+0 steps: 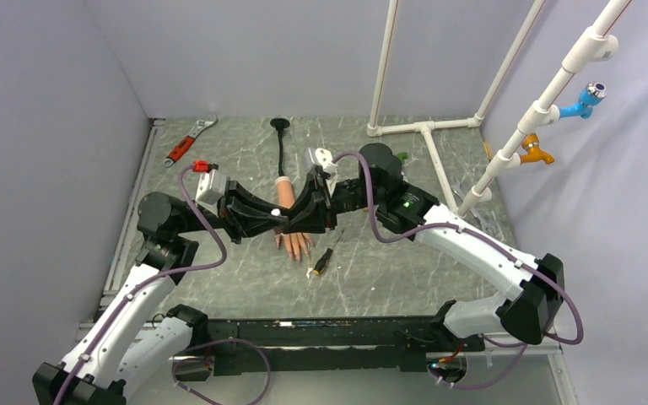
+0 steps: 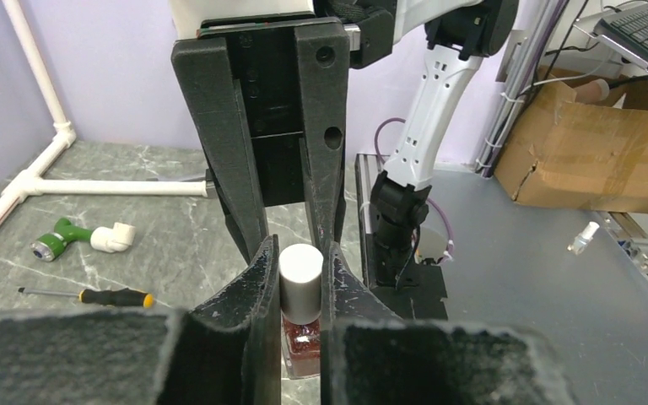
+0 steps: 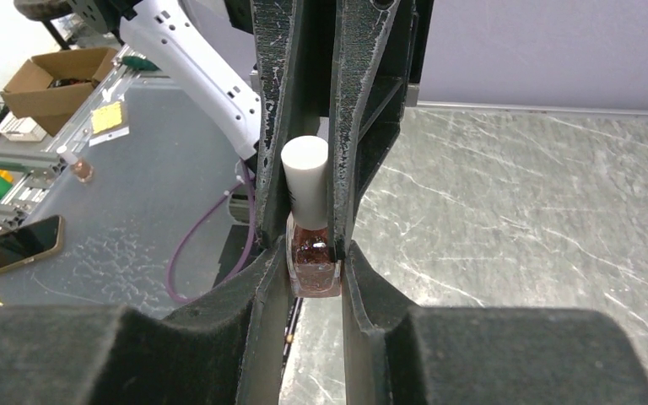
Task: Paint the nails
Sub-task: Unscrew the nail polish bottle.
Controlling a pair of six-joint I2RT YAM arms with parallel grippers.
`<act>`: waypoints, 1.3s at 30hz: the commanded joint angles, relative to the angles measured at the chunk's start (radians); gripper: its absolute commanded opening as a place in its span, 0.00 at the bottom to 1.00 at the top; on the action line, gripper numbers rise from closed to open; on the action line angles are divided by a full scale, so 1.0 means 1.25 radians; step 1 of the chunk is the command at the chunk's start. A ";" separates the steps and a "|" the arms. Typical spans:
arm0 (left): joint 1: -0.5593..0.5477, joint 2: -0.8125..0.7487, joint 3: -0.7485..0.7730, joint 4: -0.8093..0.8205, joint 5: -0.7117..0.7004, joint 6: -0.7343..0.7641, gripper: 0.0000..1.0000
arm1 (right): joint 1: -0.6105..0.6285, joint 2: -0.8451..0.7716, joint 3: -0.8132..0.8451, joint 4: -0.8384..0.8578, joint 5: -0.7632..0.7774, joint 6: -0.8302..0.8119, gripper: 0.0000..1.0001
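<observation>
A small polish bottle with a dark red glass body (image 3: 314, 263) and a white cap (image 2: 301, 277) hangs between my two grippers. My right gripper (image 3: 315, 257) is shut on the glass body. My left gripper (image 2: 301, 278) faces it and is shut on the white cap. In the top view both grippers (image 1: 302, 219) meet just above the peach mannequin hand (image 1: 294, 242), which lies flat on the table with its black stalk (image 1: 281, 152) pointing away. Its fingers stick out below the grippers. The nails (image 1: 297, 253) are too small to make out.
A black and yellow screwdriver (image 1: 321, 262) lies just right of the hand's fingers. A red-handled wrench (image 1: 189, 143) lies at the back left. A white pipe frame (image 1: 426, 129) stands at the back right, with blue (image 1: 583, 102) and orange (image 1: 533, 153) fittings on its slanted pipe.
</observation>
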 commanded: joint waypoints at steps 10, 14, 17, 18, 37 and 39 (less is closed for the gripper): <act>-0.004 -0.016 0.033 -0.198 -0.217 0.121 0.00 | 0.002 0.012 0.044 0.055 0.183 0.044 0.00; -0.005 -0.023 0.030 -0.212 -0.259 0.130 0.00 | 0.009 0.017 0.050 0.058 0.234 0.051 0.00; -0.009 -0.025 0.034 -0.235 -0.297 0.147 0.00 | 0.017 0.018 0.065 0.051 0.291 0.065 0.00; -0.013 -0.027 0.035 -0.241 -0.307 0.150 0.00 | 0.021 0.019 0.072 0.046 0.312 0.071 0.00; -0.024 -0.050 0.028 -0.199 -0.247 0.151 0.76 | 0.033 0.004 0.084 0.007 0.327 0.068 0.00; -0.022 -0.059 0.033 -0.213 -0.252 0.162 0.80 | 0.033 -0.001 0.081 0.004 0.330 0.065 0.00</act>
